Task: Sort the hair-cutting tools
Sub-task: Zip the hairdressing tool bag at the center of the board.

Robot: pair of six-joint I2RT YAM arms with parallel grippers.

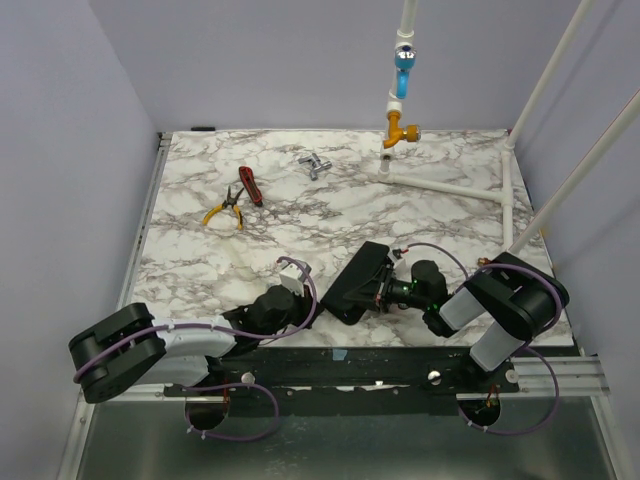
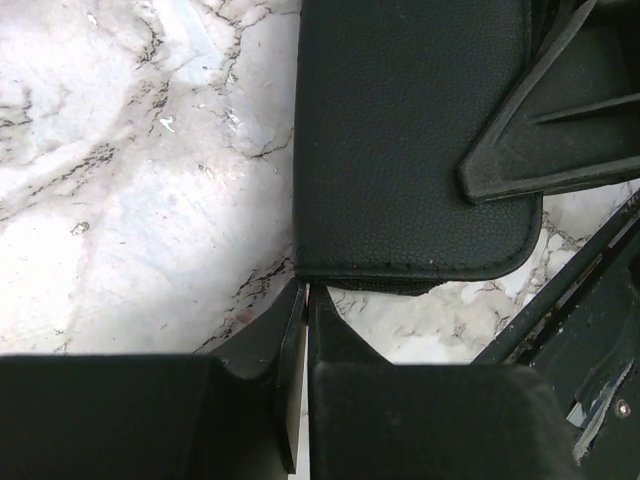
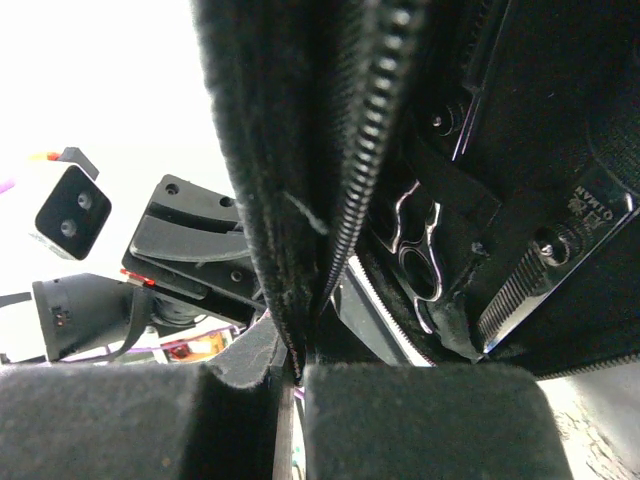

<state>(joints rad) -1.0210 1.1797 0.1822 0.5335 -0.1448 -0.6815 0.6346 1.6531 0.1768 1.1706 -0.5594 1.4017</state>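
- Two stray tools, yellow-handled pliers and a red-handled tool, lie well apart from the black case.
- Scissors and comb sit inside the case.
- Right gripper pinches its zippered flap; left gripper, pressed together, lies low beside its corner.

You'll find the case at the table's near edge, scissors and comb inside it; pliers lie toward the far-left corner.
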